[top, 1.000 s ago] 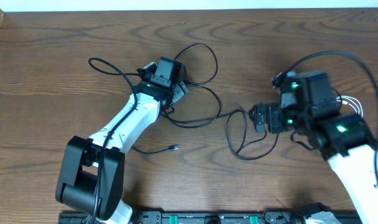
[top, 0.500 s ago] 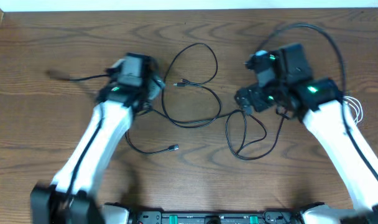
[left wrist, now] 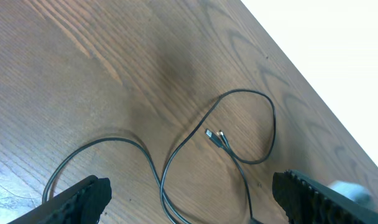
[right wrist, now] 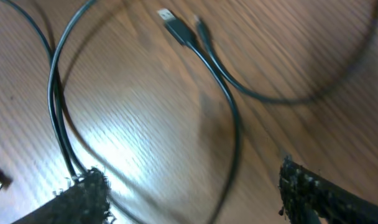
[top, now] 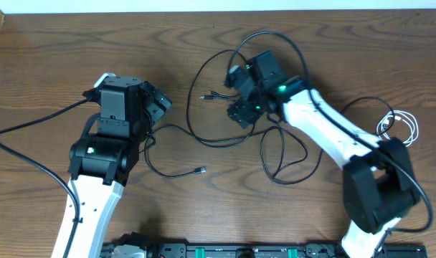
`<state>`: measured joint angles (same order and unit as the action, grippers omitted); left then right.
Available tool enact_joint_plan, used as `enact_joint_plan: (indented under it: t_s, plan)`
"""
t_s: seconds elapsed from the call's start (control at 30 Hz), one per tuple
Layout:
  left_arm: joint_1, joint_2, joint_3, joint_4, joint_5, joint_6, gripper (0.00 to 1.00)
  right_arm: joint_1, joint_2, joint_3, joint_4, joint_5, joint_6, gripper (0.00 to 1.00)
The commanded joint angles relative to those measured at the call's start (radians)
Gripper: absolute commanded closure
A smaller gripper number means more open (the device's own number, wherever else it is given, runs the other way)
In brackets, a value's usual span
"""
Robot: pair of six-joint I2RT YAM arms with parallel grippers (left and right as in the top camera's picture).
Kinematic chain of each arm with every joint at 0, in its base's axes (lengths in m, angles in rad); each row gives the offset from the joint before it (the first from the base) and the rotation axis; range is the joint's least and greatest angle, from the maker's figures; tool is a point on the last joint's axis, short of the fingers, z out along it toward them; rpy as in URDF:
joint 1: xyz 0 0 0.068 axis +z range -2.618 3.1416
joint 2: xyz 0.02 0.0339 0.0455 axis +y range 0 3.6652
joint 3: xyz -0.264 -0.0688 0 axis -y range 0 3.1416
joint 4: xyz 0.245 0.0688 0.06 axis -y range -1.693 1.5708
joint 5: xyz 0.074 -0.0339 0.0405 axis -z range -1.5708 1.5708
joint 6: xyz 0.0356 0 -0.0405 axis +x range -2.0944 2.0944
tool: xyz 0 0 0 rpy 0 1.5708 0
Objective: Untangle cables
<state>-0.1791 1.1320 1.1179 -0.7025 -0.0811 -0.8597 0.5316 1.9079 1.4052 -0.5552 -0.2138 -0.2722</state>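
Two long black cables (top: pixel 225 140) lie in overlapping loops at the table's middle, with two plug ends (top: pixel 204 95) side by side and another plug (top: pixel 201 170) nearer the front. A white cable (top: pixel 399 127) lies coiled at the far right. My right gripper (top: pixel 239 113) is open over the black loops. In the right wrist view a black strand (right wrist: pixel 229 118) runs between the open fingers (right wrist: pixel 198 193), with the plugs (right wrist: pixel 171 23) ahead. My left gripper (top: pixel 158 102) is open and empty, left of the loops. The left wrist view shows the cables (left wrist: pixel 170 162) and plugs (left wrist: pixel 215 135) ahead of its open fingers (left wrist: pixel 192 198).
The left arm's thick black wire (top: pixel 31 129) trails across the table to the left edge. The right arm's wire (top: pixel 275 43) arcs above its gripper. A black cable loop (top: pixel 284 159) lies under the right forearm. The table's far edge (top: pixel 218 10) meets a white wall.
My left gripper has pulled back left, away from the loops. My right gripper has swung left and toward the back, from beside the right loop to over the middle loops.
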Motion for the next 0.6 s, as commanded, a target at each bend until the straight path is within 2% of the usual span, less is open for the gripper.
enact_joint_plan:
  t_s: [0.0,0.23,0.4,0.57]
  plan:
    - [0.005,-0.001,0.012,-0.004,-0.006,0.009,0.11,0.040,0.024,0.057,0.048,-0.027,-0.063,0.19]
    - [0.005,0.003,0.012,-0.004,-0.006,0.009,0.11,0.072,0.145,0.080,0.206,0.002,-0.051,0.21]
    - [0.005,0.004,0.012,-0.005,-0.006,0.009,0.11,0.076,0.211,0.114,0.208,0.013,-0.048,0.19]
    - [0.005,0.004,0.012,-0.005,-0.006,0.009,0.10,0.087,0.240,0.114,0.233,0.024,-0.116,0.18]
